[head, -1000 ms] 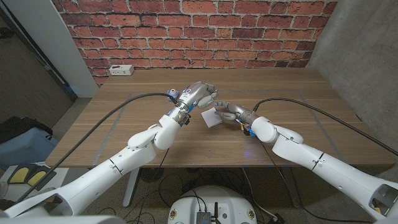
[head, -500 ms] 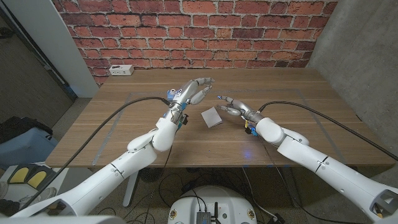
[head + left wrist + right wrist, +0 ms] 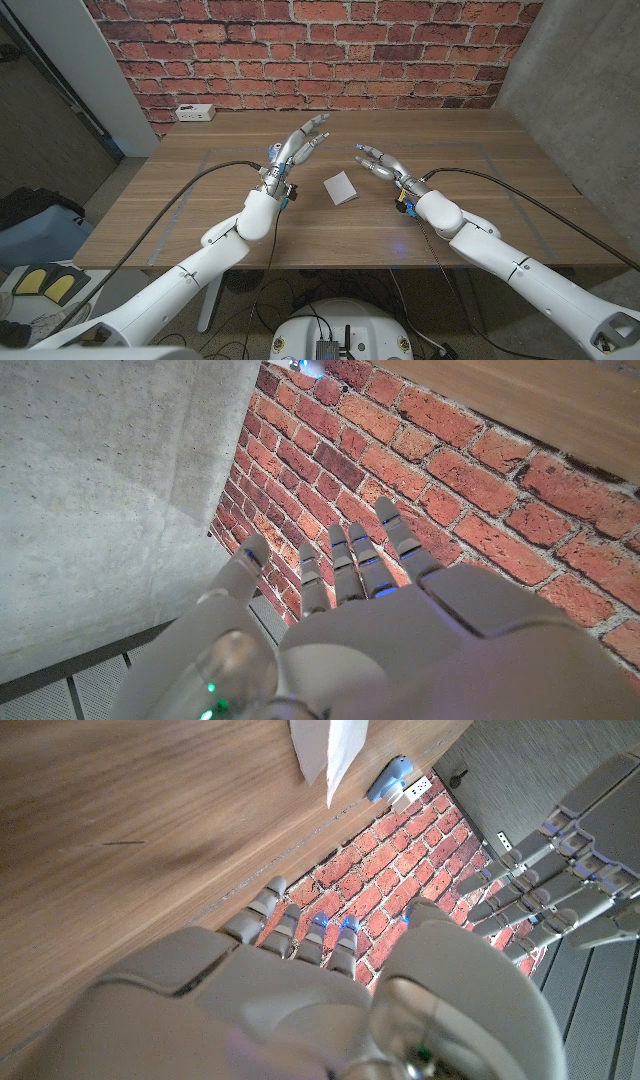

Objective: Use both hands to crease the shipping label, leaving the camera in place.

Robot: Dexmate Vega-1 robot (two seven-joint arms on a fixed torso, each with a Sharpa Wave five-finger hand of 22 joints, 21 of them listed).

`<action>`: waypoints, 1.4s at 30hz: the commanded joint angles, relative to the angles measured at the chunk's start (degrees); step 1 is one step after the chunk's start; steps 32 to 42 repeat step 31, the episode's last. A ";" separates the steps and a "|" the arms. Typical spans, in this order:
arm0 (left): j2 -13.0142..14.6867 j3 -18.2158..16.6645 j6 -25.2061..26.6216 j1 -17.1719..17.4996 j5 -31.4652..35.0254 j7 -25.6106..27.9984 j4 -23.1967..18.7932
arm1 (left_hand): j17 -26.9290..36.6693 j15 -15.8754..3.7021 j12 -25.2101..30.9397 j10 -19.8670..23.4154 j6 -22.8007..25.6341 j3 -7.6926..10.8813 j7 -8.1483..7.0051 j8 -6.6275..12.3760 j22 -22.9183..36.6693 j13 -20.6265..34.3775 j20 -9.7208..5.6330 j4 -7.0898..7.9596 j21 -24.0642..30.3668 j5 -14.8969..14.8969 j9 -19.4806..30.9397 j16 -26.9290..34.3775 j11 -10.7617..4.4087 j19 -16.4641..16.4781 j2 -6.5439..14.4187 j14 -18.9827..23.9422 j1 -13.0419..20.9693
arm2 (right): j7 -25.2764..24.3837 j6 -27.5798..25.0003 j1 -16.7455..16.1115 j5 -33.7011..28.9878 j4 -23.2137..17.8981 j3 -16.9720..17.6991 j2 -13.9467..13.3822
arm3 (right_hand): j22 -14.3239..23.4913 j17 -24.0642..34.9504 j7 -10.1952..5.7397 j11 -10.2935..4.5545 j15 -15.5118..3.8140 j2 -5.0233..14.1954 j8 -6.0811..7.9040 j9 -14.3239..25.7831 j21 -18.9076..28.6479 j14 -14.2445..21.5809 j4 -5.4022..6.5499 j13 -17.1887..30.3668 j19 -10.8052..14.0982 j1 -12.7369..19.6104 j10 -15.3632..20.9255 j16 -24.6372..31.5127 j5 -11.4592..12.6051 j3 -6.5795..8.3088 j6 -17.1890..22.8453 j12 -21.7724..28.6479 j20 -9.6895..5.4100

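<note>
Your left hand [image 3: 298, 146] and right hand [image 3: 381, 165] have both lifted off and drawn apart, fingers spread, holding nothing. The label [image 3: 340, 187] lies folded mid-bench [image 3: 480, 215] between them, so the crease looks done. The small blue camera [image 3: 275, 152] sits just beside your left hand.

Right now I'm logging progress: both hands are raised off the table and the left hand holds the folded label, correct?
Not quite. The head view shows the left hand holding nothing; the folded label lies on the table between it and the right hand. Both are raised.
</note>
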 commanded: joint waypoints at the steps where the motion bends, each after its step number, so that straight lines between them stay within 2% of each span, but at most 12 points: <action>1: -0.29 -1.75 -5.31 -0.77 -9.46 -6.47 4.35 | -1.08 -0.47 -0.19 -3.01 -2.54 -1.40 -0.48 -0.19 0.12 -2.00 -0.86 0.20 -1.62 -1.32 -1.62 -0.20 -1.66 -2.32 -0.18 -2.92 -1.24 | -2.50 3.66 -1.77 2.34 0.48 1.42 1.85 | 0.12 -0.06 0.76 0.76 -0.15 -0.64 0.26 0.05 0.22 0.77 -0.14 0.10 0.56 -0.68 0.12 -0.22 0.01 -0.48 0.13 0.31 -0.64; 8: -0.03 -2.16 -8.25 -1.95 -14.33 -11.59 7.79 | -2.17 -0.90 -0.42 -7.78 -5.82 -2.88 -0.81 -0.12 0.12 -4.53 -2.00 -0.05 -3.60 -2.45 -2.97 -0.37 -2.21 -4.72 0.03 -6.92 -1.55 | -5.53 4.30 -3.63 2.38 -1.08 2.53 2.65 | 0.10 -0.17 1.11 1.07 0.21 -1.36 0.26 0.02 0.17 1.00 -0.45 0.08 0.83 -0.89 0.20 -0.39 0.01 -0.94 0.13 0.22 -0.38; 14: -0.17 -2.40 -11.29 -2.85 -18.43 -15.83 11.16 | -2.41 -1.04 -0.27 -9.17 -7.09 -3.50 -0.52 -0.12 0.14 -5.56 -2.13 -0.09 -4.40 -2.69 -3.26 -0.32 -2.50 -5.67 0.39 -8.30 -1.55 | -9.13 5.63 -6.10 2.64 -2.36 4.12 3.62 | 0.07 -0.27 1.76 1.83 0.59 -2.14 0.31 -0.01 0.39 1.97 -0.78 0.07 1.96 -1.20 0.80 -0.37 0.08 -1.48 0.28 0.31 -0.09; 20: 0.19 -2.84 -12.77 -3.20 -22.07 -19.63 13.28 | -2.60 -1.14 -0.15 -10.30 -7.72 -3.99 -0.44 0.01 0.15 -6.46 -2.63 -0.25 -5.17 -2.78 -3.42 -0.32 -2.42 -6.64 0.66 -9.42 -1.39 | -12.90 10.64 -8.62 3.76 -1.52 6.37 5.78 | 0.03 -0.40 2.33 2.48 0.78 -2.94 0.35 -0.05 0.40 2.74 -1.42 0.07 2.61 -0.99 1.30 -0.41 0.26 -1.83 0.45 0.35 0.68; 22: 0.40 -3.07 -13.28 -3.20 -22.88 -20.54 13.76 | -2.65 -1.15 -0.14 -10.68 -7.90 -4.12 -0.39 0.04 0.15 -6.72 -2.78 -0.30 -5.34 -2.80 -3.46 -0.37 -2.44 -6.79 0.74 -9.90 -1.33 | -14.75 11.51 -9.51 2.76 -1.82 7.05 6.15 | 0.01 -0.44 2.76 3.15 0.89 -3.35 0.44 -0.06 0.50 3.08 -1.72 0.06 3.26 -0.99 1.74 -0.51 0.37 -2.07 0.71 0.42 0.13; 25: 0.49 -3.59 -13.48 -2.87 -23.48 -20.71 14.02 | -2.70 -1.35 -0.08 -11.06 -8.04 -4.29 -0.37 0.11 0.16 -7.08 -2.93 -0.35 -5.57 -2.81 -3.50 -0.35 -2.34 -6.97 0.90 -10.32 -1.24 | -17.82 13.70 -10.57 1.07 -1.42 7.83 7.51 | 0.00 -0.43 3.22 4.09 0.58 -3.51 0.54 -0.06 0.67 3.78 -1.93 0.07 4.31 -1.11 2.41 -0.55 0.57 -2.27 1.09 0.50 -1.23; 27: 0.59 -3.93 -12.51 -2.59 -23.44 -20.19 13.74 | -2.73 -1.43 -0.10 -11.45 -8.16 -4.39 -0.34 0.13 0.16 -7.30 -2.94 -0.38 -5.72 -2.82 -3.52 -0.34 -2.24 -7.11 1.01 -10.59 -1.18 | -19.17 12.95 -11.16 -0.09 -2.13 8.13 7.79 | 0.00 -0.41 3.51 4.27 0.54 -3.57 0.66 -0.06 0.62 3.93 -1.92 0.06 4.38 -1.25 2.53 -0.57 0.61 -2.37 1.44 0.49 -1.45; 29: 0.46 -4.15 -10.51 -2.48 -24.66 -20.25 13.39 | -2.75 -1.50 -0.07 -11.69 -8.50 -4.48 -0.42 0.06 0.17 -7.52 -3.02 -0.39 -5.84 -2.82 -3.53 -0.31 -2.33 -7.18 1.15 -10.80 -1.11 | -19.00 15.75 -11.22 0.49 -0.87 8.23 8.63 | -0.01 -0.40 3.48 4.31 0.47 -3.60 0.65 -0.06 0.56 3.99 -1.94 0.06 4.36 -1.30 2.56 -0.60 0.65 -2.41 1.48 0.47 -1.70; 31: 0.12 -4.17 -9.51 -2.69 -25.93 -20.77 13.80 | -2.73 -1.46 -0.08 -12.17 -8.99 -4.66 -0.23 -0.02 0.18 -7.81 -3.12 -0.31 -6.07 -2.84 -3.55 -0.32 -2.31 -7.44 1.36 -11.27 -1.13 | -19.55 18.03 -11.33 -0.22 0.17 8.18 9.46 | -0.01 -0.39 3.50 4.29 0.49 -3.60 0.64 -0.06 0.53 4.00 -1.95 0.06 4.34 -1.32 2.56 -0.63 0.67 -2.43 1.49 0.45 -1.75; 42: 0.12 -4.17 -9.51 -2.69 -25.93 -20.77 13.80 | -2.73 -1.46 -0.08 -12.17 -8.99 -4.66 -0.23 -0.02 0.18 -7.81 -3.12 -0.31 -6.07 -2.84 -3.55 -0.32 -2.31 -7.44 1.36 -11.27 -1.13 | -19.55 18.03 -11.33 -0.22 0.17 8.18 9.46 | -0.01 -0.39 3.50 4.29 0.49 -3.60 0.64 -0.06 0.53 4.00 -1.95 0.06 4.34 -1.32 2.56 -0.63 0.67 -2.43 1.49 0.45 -1.75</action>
